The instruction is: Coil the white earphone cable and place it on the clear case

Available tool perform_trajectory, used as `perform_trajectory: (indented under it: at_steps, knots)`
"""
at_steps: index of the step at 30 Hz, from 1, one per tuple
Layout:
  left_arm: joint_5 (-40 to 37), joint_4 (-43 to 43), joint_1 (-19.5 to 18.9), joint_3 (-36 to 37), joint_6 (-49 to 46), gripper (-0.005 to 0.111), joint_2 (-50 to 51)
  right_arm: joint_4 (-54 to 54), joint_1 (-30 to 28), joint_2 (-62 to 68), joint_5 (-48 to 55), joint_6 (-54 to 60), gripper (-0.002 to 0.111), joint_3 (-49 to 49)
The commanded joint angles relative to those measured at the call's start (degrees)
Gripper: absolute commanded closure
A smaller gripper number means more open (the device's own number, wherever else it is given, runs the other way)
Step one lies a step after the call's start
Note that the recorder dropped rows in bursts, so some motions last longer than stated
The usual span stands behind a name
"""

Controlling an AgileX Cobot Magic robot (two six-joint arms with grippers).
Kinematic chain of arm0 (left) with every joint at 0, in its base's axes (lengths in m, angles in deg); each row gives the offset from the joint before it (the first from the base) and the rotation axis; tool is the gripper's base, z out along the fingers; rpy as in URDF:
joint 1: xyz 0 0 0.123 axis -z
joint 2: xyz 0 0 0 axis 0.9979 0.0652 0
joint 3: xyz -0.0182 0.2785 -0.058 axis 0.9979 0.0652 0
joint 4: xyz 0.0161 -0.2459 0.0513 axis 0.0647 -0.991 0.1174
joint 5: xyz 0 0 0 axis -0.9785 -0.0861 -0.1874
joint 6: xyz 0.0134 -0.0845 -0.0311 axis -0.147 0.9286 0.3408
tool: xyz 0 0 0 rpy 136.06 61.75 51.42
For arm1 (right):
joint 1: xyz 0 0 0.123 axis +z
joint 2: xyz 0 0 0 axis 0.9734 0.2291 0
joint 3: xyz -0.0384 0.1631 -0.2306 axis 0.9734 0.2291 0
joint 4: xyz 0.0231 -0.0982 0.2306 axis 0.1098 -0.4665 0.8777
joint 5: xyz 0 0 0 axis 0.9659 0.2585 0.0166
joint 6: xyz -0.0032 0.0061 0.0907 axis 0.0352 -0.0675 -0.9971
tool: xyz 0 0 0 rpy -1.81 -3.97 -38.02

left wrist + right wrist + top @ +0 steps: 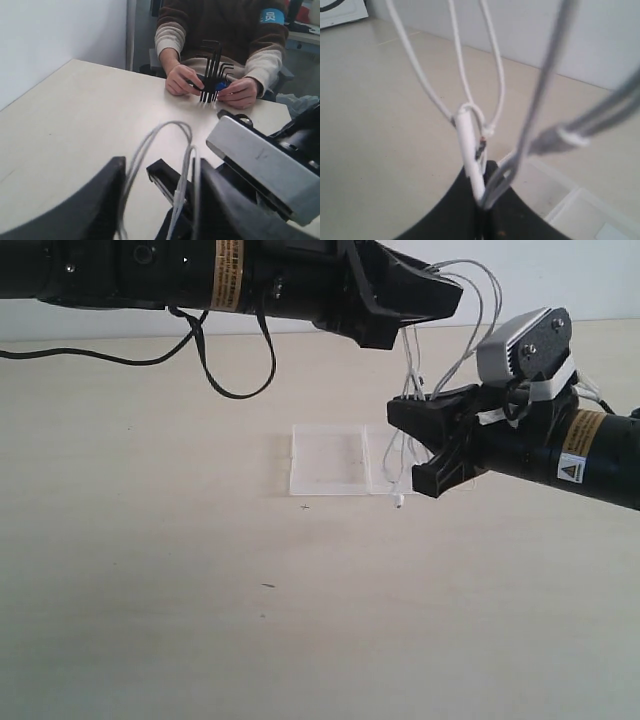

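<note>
Currently, the right gripper (480, 205) has its jaws pressed together on the white earphone cable (469, 150), pinching a stiff white section and several strands bunched at the fingertips. From this pinch point the strands fan upward in long loops.

The left gripper (415, 305) sits higher and just beside the right one. Its jaws stand apart, and the cable loops pass between the two fingers without being clamped. In the exterior view the loops arc out past the left fingertips and curve back down to the right gripper.

Below the right gripper, thin strands hang toward the clear case (325, 455). The case lies open and flat on the table (150, 570), its right half partly hidden behind the right gripper. One small white cable end (399, 502) dangles at the front edge of that half; whether it touches the surface cannot be determined.

At the right end of the table, a seated person (215, 25) holds a set of black hex keys (212, 70) in both hands.
</note>
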Motion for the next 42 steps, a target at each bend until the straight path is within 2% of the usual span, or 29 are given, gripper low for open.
perform_trajectory:
  at_steps: [1, 5, 8, 11, 12, 14, 15, 17, 21, 23, 24, 26, 28, 29, 31, 34, 35, 39, 42]
  knots:
    - [-0.6, 2.1, -0.1, -0.2, 6.7, 0.048, -0.5, -4.8, -0.2, -0.1, 3.2, -6.1, 0.108, -2.4]
    - [-6.0, 6.0, -1.6, -0.2, 11.4, 0.05, -2.9, -12.1, -0.2, -0.1, 9.2, -16.3, 0.108, -4.6]
    - [-5.8, 6.1, -3.7, -0.2, 13.3, 0.05, -4.8, -16.1, -0.2, -0.8, 15.4, -21.8, 0.108, -5.8]
    - [-5.6, 7.1, -4.5, -0.2, 14.1, 0.05, -6.0, -25.7, -0.2, -2.3, 20.4, -31.4, 0.108, -8.6]
    - [-5.5, 7.6, -4.6, -0.2, 14.1, 0.054, -6.5, -32.7, -0.2, -3.4, 21.8, -38.3, 0.108, -10.6]
    - [-4.0, 8.7, -4.6, -0.2, 14.1, 0.071, -7.3, -47.1, -0.2, -4.8, 23.6, -52.0, 0.108, -13.9]
    - [-3.4, 9.0, -4.7, -0.2, 14.1, 0.084, -7.6, -54.5, -0.2, -5.2, 23.9, -61.7, 0.108, -16.2]
    - [-3.0, 10.7, -4.7, -0.2, 14.1, 0.106, -8.3, -54.5, -0.2, -5.9, 24.4, -62.0, 0.108, -17.5]
    - [1.2, 11.7, -6.7, 0.8, 14.3, 0.107, -10.4, -54.5, -0.2, -6.4, 27.0, -61.9, 0.108, -21.4]
    - [3.6, 7.7, -9.5, 3.9, 11.7, 0.107, -12.9, -54.5, -0.2, -7.4, 33.9, -60.8, 0.108, -21.6]
    - [4.9, 3.3, -11.6, 7.5, 7.4, 0.107, -15.0, -53.7, -0.2, -7.9, 40.0, -60.8, 0.108, -21.6]
    - [8.3, -4.4, -14.8, 13.5, 0.9, 0.107, -19.3, -47.9, -0.2, -8.2, 48.7, -56.9, 0.108, -21.6]
    - [13.4, -11.9, -17.0, 20.3, -5.8, 0.107, -23.4, -45.4, -0.2, -8.2, 49.3, -54.8, 0.108, -21.9]
    - [14.9, -14.6, -17.3, 22.8, -8.2, 0.107, -24.9, -45.4, -0.2, -8.2, 49.3, -54.9, 0.108, -22.3]
    - [17.1, -20.6, -17.8, 32.7, -16.4, 0.107, -31.2, -45.0, -0.2, -8.2, 50.1, -55.3, 0.108, -24.1]
    - [18.1, -25.9, -17.8, 41.7, -22.8, 0.107, -38.7, -45.0, -0.2, -8.2, 53.9, -55.1, 0.108, -26.3]
    - [18.1, -28.3, -17.8, 45.5, -24.8, 0.107, -42.9, -45.9, -0.2, -8.2, 53.9, -52.0, 0.108, -26.8]
    - [17.8, -36.4, -17.8, 57.2, -28.1, 0.107, -57.2, -45.9, -0.2, -8.2, 55.0, -50.3, 0.108, -26.8]
    - [16.1, -37.9, -17.8, 62.8, -28.1, 0.107, -63.0, -45.9, -0.2, -8.2, 54.2, -51.6, 0.108, -26.8]
